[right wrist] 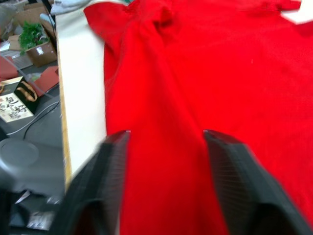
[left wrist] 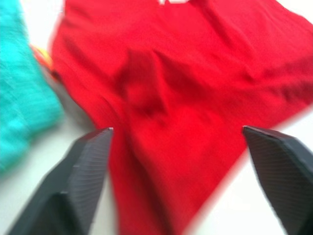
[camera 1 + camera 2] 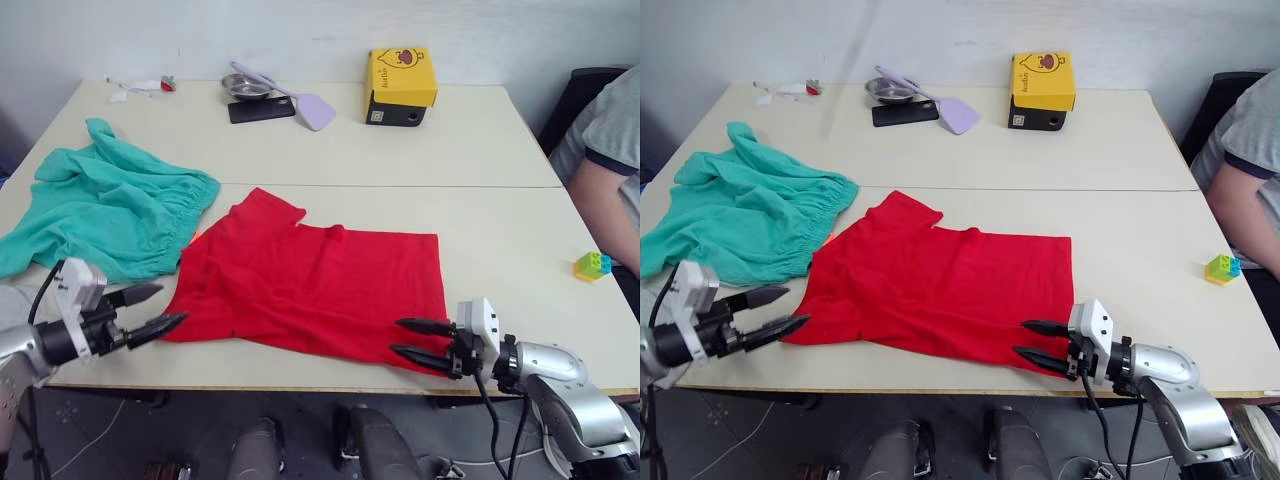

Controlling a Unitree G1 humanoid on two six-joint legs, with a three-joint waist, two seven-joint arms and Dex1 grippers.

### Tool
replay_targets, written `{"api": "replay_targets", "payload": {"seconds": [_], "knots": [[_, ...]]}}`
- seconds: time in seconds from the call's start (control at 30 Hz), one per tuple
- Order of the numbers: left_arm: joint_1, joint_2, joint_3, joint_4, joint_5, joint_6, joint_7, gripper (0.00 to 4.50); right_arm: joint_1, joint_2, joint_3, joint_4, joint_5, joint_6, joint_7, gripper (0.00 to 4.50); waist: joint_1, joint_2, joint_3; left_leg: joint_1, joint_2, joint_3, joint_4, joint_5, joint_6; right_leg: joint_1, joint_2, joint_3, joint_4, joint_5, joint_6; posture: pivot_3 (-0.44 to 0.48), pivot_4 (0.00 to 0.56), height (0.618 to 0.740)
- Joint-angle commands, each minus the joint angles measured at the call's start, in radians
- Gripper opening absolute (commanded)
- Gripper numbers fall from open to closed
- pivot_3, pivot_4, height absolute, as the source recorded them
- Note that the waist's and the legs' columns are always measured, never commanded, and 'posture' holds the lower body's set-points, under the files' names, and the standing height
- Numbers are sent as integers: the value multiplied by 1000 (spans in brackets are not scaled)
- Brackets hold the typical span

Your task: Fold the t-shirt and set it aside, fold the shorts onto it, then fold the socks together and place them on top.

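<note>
Right tool [image 3: 415, 341]: nearest me, at the front bench edge. Fingers spread, nothing between them, tips over the t-shirt's near right corner.
Left tool [image 3: 148, 310]: also released, fingers apart w/ nothing held, tips just short of the shirt's near left corner.
T-shirt [image 3: 310, 280]: lies rumpled on the front half of the bench [image 3: 500, 230], long axis running left-right, one sleeve poking up toward the far side. Not folded yet.
Key relation: shirt sits between my two tools, each pointing inward at its own bottom corner. Right is already over cloth; left is a touch off the hem. I judge a two-corner pinch comes next, then a lift toward the far side.
Shorts [image 3: 105, 210]: bunched on the bench to the left, waistband just beside the shirt's left edge, maybe touching, can't say.
Socks: can't make them out for sure.
Hard to see: wrist views blur the hem, so I can't tell if any fingertip touches fabric. Shirt's collar is hidden in the folds.
Others: yellow box [image 3: 402, 85], bowl [image 3: 246, 86] and spatula [image 3: 300, 100] at far side; toy block [image 3: 592, 265] near a seated person [image 3: 605, 170] on the right.
</note>
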Motion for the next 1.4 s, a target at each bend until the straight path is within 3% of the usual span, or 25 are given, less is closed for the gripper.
{"api": "replay_targets", "payload": {"seconds": [0.03,0.1,0.37,0.53,0.73,0.8,0.9,1.1,1.2,1.3,1.4], "knots": [[40,-5,6,-34,61,-102,-4,4500,14,-34,-39,-31,-5,-33,25,3963,0,0,0,0,0,0,0,0,0,0,0,0,0,0,0,0,150,740],[45,-27,-15,-37,78,-138,6,4500,16,-34,-36,-18,-24,-67,36,4480,0,0,0,0,0,0,0,-1,-1,0,0,0,-1,0,-1,0,150,740],[-17,-95,-34,-82,25,-153,56,4500,4,5,-16,1,-37,-115,42,4480,0,-1,0,-1,0,0,0,0,0,0,1,0,-2,0,0,0,150,740],[-28,-62,-24,-66,-13,-57,71,4500,9,-2,-12,-6,-31,-99,45,4480,-3,-1,0,0,0,0,-1,1,1,0,1,0,-2,0,0,0,150,740],[-88,-65,-75,-70,21,-137,39,4500,-7,19,-1,-13,-30,-127,53,4480,0,-1,0,0,0,0,0,0,0,0,1,0,-2,0,0,0,150,740],[-121,-79,-98,-92,-6,-129,41,4500,-21,44,9,-25,-8,-120,47,4114,0,-1,0,0,0,0,0,0,0,1,1,0,-2,0,0,0,150,740],[-152,-108,-164,-137,-29,-118,39,3902,-52,71,56,-38,-27,-106,40,3281,-1,0,0,0,0,0,-1,0,1,1,1,0,-2,0,0,0,150,740],[-235,-179,-378,-61,157,-278,69,1988,-128,178,210,21,-207,-172,-58,1181,-1,0,0,0,1,0,-1,1,1,0,2,0,-1,0,0,0,150,740],[-265,-201,-408,5,229,-314,123,997,-140,194,236,59,-268,-201,-95,75,-1,0,0,0,0,0,0,1,1,0,2,0,0,0,1,0,150,740],[-260,-203,-389,48,228,-292,151,39,-136,175,211,107,-306,-237,-127,0,-3,-1,0,0,0,1,0,1,1,0,2,0,0,0,1,0,150,740],[-220,-179,-351,79,254,-328,166,39,-117,131,144,146,-283,-257,-118,0,-2,-1,0,0,0,1,0,1,1,0,1,0,0,0,1,0,150,740]]}}
